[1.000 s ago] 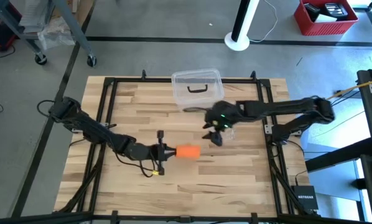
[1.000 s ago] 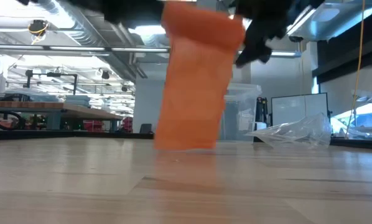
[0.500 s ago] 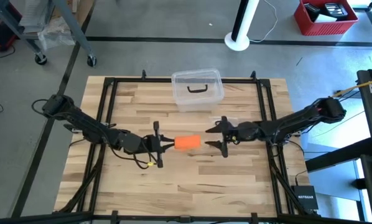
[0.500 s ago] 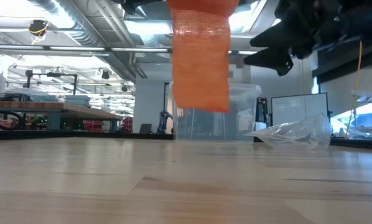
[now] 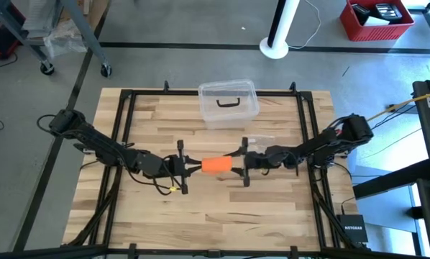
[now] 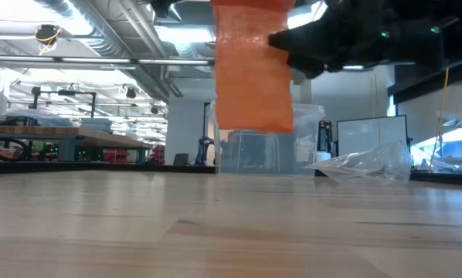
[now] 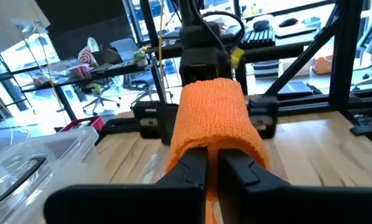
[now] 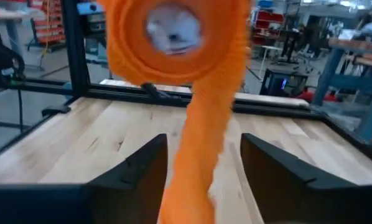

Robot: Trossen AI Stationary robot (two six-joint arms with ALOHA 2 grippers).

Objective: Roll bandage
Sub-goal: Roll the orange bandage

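Mid-frame above the surface, your left tool pinches the bandage, right tool spread around its hanging tail; it looks soft and light, so grip the tail gently.

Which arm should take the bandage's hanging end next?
Right. The right gripper is open astride the bandage's hanging end, while the left gripper is shut on the bandage.
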